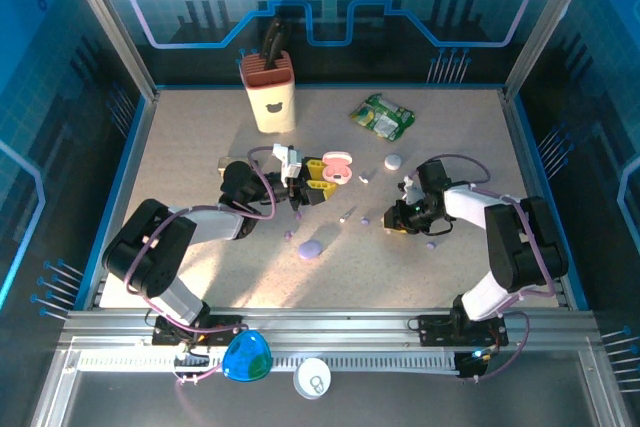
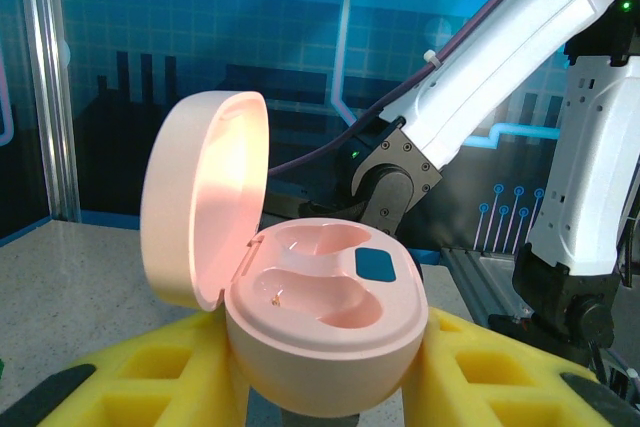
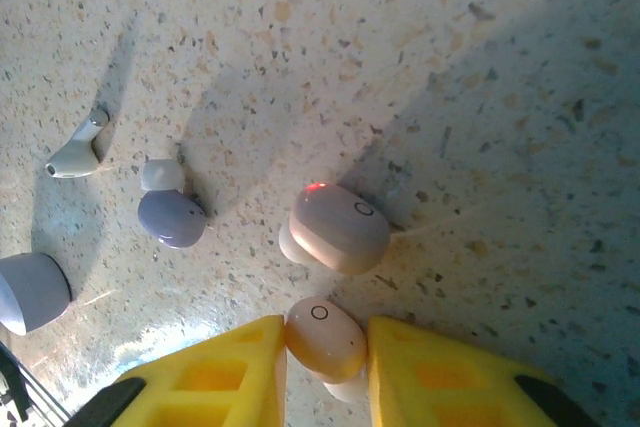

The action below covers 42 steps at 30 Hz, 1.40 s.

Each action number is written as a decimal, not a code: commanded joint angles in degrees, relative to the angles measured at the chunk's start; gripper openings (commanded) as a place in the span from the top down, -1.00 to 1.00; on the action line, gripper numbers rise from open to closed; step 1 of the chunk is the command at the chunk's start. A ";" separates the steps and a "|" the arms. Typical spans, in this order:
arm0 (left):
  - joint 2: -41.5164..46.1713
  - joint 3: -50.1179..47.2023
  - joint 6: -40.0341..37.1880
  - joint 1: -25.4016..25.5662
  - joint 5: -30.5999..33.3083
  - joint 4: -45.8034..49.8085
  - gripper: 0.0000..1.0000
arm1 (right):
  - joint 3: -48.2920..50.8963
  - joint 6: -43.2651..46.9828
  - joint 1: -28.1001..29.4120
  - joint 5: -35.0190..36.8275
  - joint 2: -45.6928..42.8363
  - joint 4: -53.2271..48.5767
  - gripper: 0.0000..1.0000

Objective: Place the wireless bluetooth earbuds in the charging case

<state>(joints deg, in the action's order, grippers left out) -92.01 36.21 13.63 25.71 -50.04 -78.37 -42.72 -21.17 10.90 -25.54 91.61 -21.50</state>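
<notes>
Pinching an earbud (image 3: 325, 335), my right gripper (image 3: 326, 362) half hides its tip; my left gripper (image 2: 325, 397) clamps the open case (image 2: 320, 312), base in view.

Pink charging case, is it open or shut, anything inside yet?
Open and empty. The pink charging case has its lid swung up and back, and both earbud wells are bare.

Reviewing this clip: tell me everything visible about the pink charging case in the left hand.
The pink charging case is a glossy, smooth-plastic pebble, held upright between the yellow fingers of the left hand, which press its lower sides. Its hinged lid stands open, tilted back to the left in the left wrist view. Inside lie two moulded wells, both empty, with a small dark teal patch beside them. Seen from above, it hangs near the middle of the table.
</notes>
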 commanded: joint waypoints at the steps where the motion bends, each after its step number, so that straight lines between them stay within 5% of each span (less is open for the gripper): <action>1: 1.22 -0.25 0.15 -0.23 -1.42 -1.96 0.22 | 0.68 -0.34 1.16 0.75 -0.65 -2.06 0.50; 12: 0.67 0.18 0.00 -0.31 -1.73 -1.96 0.22 | 2.29 -3.64 3.00 4.08 -3.74 0.34 0.62; 20: 0.35 0.49 -0.09 -0.34 -1.64 -1.95 0.22 | 7.96 -14.66 7.33 18.33 -11.45 5.78 0.60; 30: 0.03 0.73 0.08 -0.49 -2.07 -1.92 0.22 | 10.20 -18.74 8.17 11.24 -10.59 8.08 0.44; 42: -0.19 0.88 0.17 -0.49 -1.99 -1.96 0.22 | 5.81 -11.61 4.90 10.65 -10.89 3.01 0.07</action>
<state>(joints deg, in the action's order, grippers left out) -92.03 36.21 13.63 25.65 -50.50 -78.37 -35.11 -35.42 17.10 -13.96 80.79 -16.34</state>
